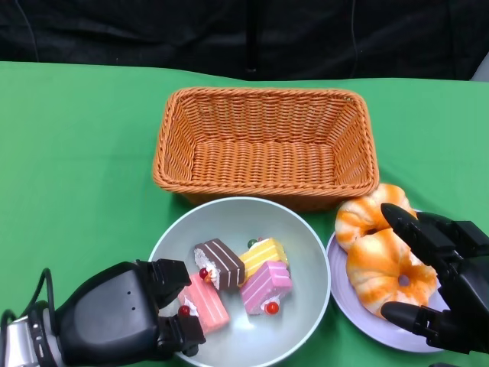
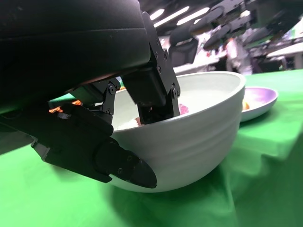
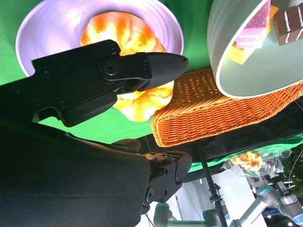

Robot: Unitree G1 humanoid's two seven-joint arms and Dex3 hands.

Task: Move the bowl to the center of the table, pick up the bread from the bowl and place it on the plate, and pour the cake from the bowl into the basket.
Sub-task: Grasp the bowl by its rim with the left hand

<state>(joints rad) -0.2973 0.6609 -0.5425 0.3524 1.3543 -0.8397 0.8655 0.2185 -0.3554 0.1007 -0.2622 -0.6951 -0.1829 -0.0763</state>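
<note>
left hand [image 1: 130, 317]: at the lower left of the head view, on a silver forearm; grips the near-left rim of the bowl [image 1: 306, 245], fingers [image 2: 151, 85] hooked inside the wall, another finger pressed against the outside. right hand [image 1: 439, 283]: at the lower right, fingers [image 3: 142, 66] spread apart above the bread [image 1: 386, 264], holding nothing.

A green cloth [image 1: 76, 153] covers the surface, and behind its far edge hangs a dark black backdrop [image 1: 229, 34]. The left wrist view shows long strip lights [image 2: 173, 16] on a ceiling, with blurred dark chairs [image 2: 184, 47] and desks beyond. In the right wrist view a black stand pole [image 3: 210, 189] rises beside the surface.
</note>
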